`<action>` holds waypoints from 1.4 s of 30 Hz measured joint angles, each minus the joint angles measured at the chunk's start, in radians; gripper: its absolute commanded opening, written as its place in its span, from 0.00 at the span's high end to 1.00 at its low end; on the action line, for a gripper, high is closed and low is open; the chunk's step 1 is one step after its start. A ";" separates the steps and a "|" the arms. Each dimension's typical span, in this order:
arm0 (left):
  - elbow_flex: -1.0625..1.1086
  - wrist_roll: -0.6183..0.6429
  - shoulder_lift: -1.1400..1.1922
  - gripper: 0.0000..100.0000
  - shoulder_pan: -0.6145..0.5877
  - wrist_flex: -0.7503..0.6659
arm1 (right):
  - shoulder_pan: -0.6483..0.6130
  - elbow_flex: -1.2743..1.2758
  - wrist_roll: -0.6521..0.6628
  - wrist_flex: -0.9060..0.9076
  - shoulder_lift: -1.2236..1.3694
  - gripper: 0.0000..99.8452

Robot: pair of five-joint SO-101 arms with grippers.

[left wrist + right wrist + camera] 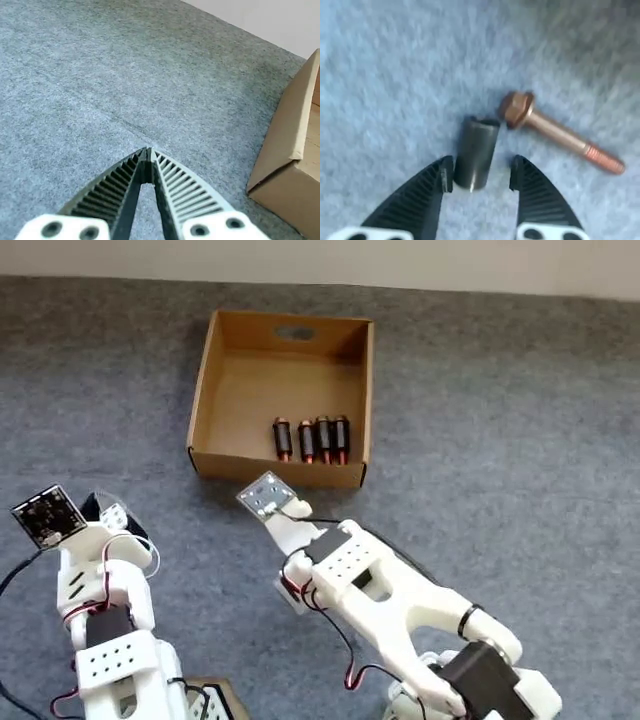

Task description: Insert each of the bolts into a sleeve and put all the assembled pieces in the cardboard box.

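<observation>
Grey felt covers the bench [520, 440] in the high view, with a strip of pale wall [400, 260] along its far edge. An open cardboard box [205, 390] stands at the far middle. Four assembled pieces [312, 440] lie side by side on its floor, close to the near wall. The left arm [100, 580] sits near the box's left corner. The right arm [370, 580] stretches toward the box's near wall, and its wrist covers the felt beneath it.

From the left wrist, the left claw [146, 157] is closed on nothing, its ribbed tips touching above bare felt. A corner of the box [285, 150] stands off to one side.

From the right wrist, the right claw [481, 167] is open over the felt. A dark sleeve [476, 150] lies between its fingers, close against one of them. A copper-coloured bolt [560, 135] lies beside it, its hex head just at the sleeve's far end and its threaded tip pointing away.
</observation>
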 measured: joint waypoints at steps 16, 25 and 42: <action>0.000 0.000 0.000 0.97 0.002 0.000 | 0.034 -0.003 0.002 0.035 -0.018 0.99; -0.061 0.000 0.000 0.97 0.091 0.204 | 0.299 0.141 0.002 0.095 -0.565 0.99; -0.637 -0.153 0.520 0.97 0.358 0.724 | 0.629 0.486 -0.184 -0.152 -0.852 0.99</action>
